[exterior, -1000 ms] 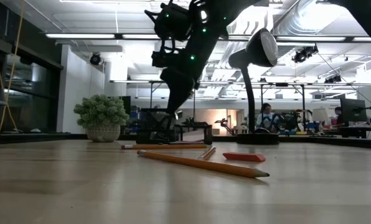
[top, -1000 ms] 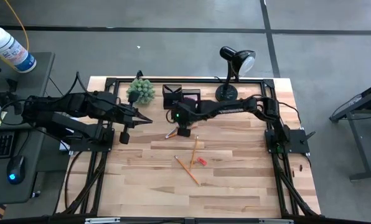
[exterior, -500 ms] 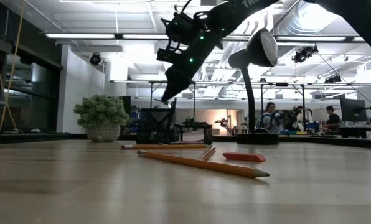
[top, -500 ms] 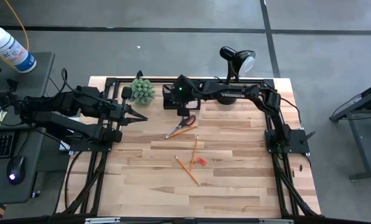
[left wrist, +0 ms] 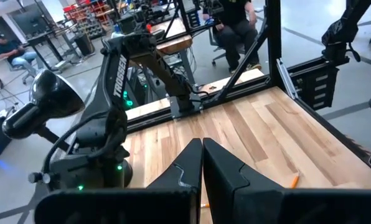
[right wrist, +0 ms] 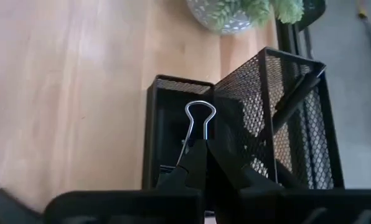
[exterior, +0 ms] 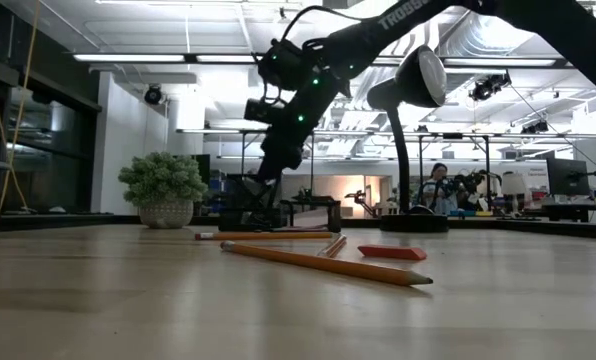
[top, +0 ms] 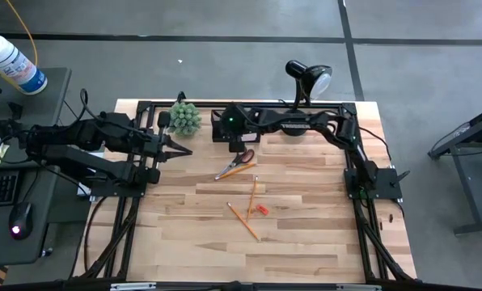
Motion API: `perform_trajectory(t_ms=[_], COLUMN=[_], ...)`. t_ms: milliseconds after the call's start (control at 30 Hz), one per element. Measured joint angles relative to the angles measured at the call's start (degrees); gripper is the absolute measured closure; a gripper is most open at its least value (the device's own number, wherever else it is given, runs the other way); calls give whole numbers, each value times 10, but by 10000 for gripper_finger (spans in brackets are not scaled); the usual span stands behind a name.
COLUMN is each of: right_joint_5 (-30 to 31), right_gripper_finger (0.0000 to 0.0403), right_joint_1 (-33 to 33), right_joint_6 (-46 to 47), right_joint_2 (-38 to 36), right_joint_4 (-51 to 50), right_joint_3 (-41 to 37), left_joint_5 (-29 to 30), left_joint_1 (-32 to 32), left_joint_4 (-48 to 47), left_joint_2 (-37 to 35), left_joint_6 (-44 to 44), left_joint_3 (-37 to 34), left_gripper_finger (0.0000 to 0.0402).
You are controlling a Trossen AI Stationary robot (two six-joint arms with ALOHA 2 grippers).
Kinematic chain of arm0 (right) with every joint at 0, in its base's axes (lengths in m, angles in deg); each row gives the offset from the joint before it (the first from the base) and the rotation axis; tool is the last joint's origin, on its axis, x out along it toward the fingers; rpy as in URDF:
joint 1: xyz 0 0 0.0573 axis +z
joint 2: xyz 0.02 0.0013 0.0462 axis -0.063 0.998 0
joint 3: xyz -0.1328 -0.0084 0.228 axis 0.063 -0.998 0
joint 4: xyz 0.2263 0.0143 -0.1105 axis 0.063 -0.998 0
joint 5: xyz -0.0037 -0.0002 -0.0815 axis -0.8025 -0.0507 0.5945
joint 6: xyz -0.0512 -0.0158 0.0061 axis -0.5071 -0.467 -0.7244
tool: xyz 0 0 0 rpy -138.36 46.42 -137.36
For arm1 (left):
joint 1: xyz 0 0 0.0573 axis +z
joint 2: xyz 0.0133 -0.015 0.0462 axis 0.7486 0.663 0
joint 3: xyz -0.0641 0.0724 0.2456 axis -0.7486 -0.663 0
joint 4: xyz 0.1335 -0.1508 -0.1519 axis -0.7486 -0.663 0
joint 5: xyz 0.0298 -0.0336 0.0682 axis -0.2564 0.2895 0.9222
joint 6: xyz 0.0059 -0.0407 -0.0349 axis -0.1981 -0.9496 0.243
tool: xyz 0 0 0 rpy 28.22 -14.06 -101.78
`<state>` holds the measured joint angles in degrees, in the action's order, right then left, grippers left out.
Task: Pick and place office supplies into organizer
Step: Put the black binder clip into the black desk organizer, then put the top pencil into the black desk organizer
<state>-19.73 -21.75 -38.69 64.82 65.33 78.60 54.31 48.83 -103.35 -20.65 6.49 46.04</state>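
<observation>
The right gripper [right wrist: 198,163] is positioned over the organizer [top: 233,127] at the far edge of the table [top: 306,234], its fingers pinched together on the wire handle of a small binder clip [right wrist: 197,127], which stands up between the tips. From the right wrist view, the clip hangs above the low open compartment [right wrist: 167,124], just beside the taller mesh compartment [right wrist: 279,118]; whether it is fully clear of the dividing wall cannot be confirmed. In my judgement the step in hand is depositing the clip. It would be done well by centring the clip over the low compartment, away from the mesh wall, lowering it inside the rim, and only then parting the fingers, so the clip drops flat rather than catching on an edge and bouncing out. The grip is on thin wire, so the clip may swing; a slow, steady descent is advisable. The left gripper [left wrist: 201,163] waits above the left side of the table, fingers together and holding nothing. Items outstanding on the table: orange-handled scissors [top: 237,162] and a pencil, just in front of the organizer, two more pencils [top: 243,220] and a red eraser [top: 261,209] nearer mid-table. The plant [top: 183,118] and desk lamp [top: 304,89] flank the organizer and should be avoided when the arm draws back.
</observation>
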Motion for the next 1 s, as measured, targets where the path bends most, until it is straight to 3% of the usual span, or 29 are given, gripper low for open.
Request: perform_trajectory(t_ms=[500, 800, 1000], right_joint_5=[74, 77, 111], right_gripper_finger=[391, 353, 339], right_joint_1=[13, 16, 27], right_joint_6=[-107, -109, -103], right_joint_2=[18, 18, 18], right_joint_4=[50, 50, 50], right_joint_3=[0, 0, 0], left_joint_5=[15, 15, 15], left_joint_1=[0, 0, 0], left_joint_4=[0, -4, -4], left_joint_2=[0, 0, 0], left_joint_6=[0, 3, 9], left_joint_3=[0, 0, 0], left_gripper_finger=[399, 399, 399])
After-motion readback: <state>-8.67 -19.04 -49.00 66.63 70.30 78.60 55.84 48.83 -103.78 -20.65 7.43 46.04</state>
